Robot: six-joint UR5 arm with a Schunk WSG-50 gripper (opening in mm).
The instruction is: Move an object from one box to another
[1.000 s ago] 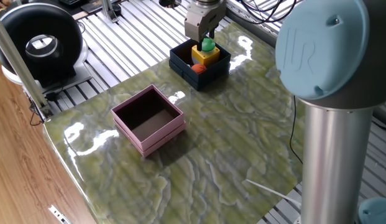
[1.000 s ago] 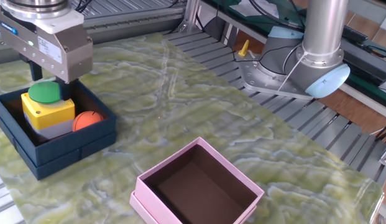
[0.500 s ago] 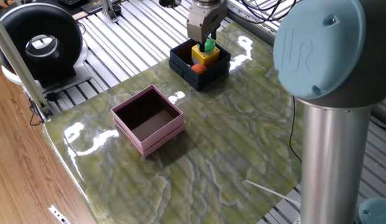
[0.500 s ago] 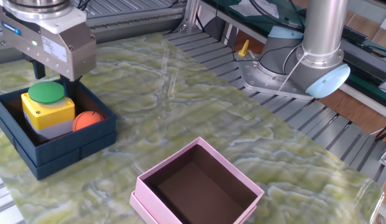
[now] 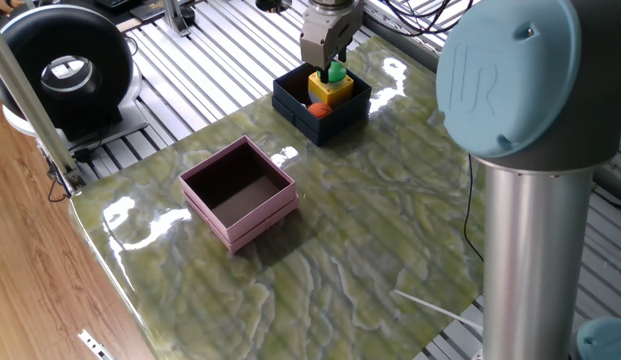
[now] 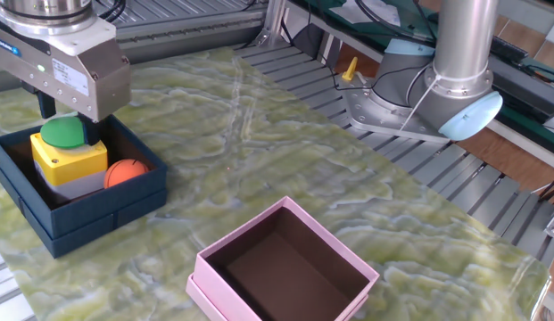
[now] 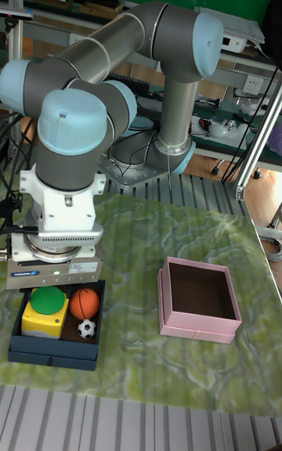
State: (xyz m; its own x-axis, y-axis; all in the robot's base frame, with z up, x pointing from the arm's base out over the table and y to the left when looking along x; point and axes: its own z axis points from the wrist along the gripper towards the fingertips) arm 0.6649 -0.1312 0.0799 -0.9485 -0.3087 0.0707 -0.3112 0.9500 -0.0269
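Note:
The navy box (image 5: 342, 108) stands at the table's far side. It holds a yellow block with a green button (image 6: 67, 153), an orange ball (image 6: 127, 171) and a small soccer ball (image 7: 86, 329). My gripper (image 6: 68, 123) hangs low over the yellow block, open, with one dark finger on each side of the green button. Whether the fingers touch the block is not clear. The pink box (image 5: 238, 190) has nothing in its dark brown inside and stands apart, nearer the table's middle; it also shows in the other fixed view (image 6: 285, 267).
A black round device (image 5: 60, 65) sits off the table at the back left. The arm's grey column (image 5: 535, 250) rises at the right. A white cable (image 5: 430, 305) lies near the table's front edge. Slatted metal framing surrounds the marble-patterned top.
The gripper has shifted slightly over the navy box, first one way, then back and a little lower around the green button. The objects and boxes have not moved.

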